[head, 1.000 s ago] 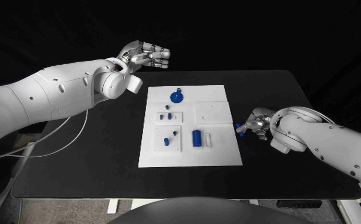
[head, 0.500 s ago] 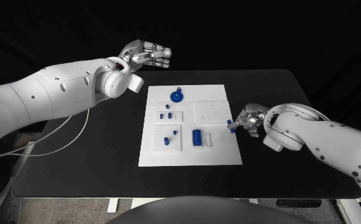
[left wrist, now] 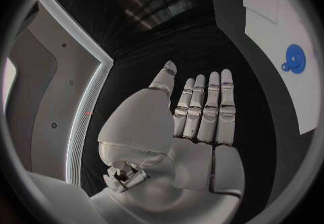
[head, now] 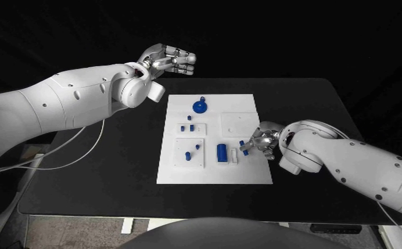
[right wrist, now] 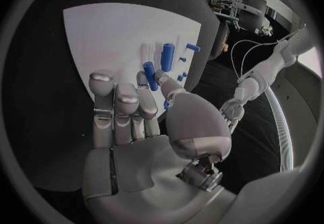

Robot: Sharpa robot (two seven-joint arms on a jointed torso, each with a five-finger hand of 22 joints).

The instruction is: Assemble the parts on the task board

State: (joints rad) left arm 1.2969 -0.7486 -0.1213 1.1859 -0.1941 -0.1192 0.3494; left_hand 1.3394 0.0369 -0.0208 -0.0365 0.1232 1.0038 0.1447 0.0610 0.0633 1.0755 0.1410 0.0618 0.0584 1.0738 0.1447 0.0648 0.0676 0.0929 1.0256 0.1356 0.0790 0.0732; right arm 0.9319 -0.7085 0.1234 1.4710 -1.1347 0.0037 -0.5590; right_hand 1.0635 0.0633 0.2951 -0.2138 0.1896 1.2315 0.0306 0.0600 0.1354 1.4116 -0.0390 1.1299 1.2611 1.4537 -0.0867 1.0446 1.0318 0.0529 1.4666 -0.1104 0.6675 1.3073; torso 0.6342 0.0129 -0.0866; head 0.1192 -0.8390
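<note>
Right hand [head: 258, 140]: we are pinching a blue peg [right wrist: 149, 75] over the board [head: 234, 173].
Left hand [head: 172, 61]: we are holding nothing, fingers straight and together, raised behind the board.

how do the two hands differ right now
The right hand is low over the task board's right side, while the left hand is raised beyond the board's far left corner. The right hand pinches a small blue part in its fingers; the left hand holds nothing, its fingers straight and side by side. Both are silver hands on white arms.
</note>
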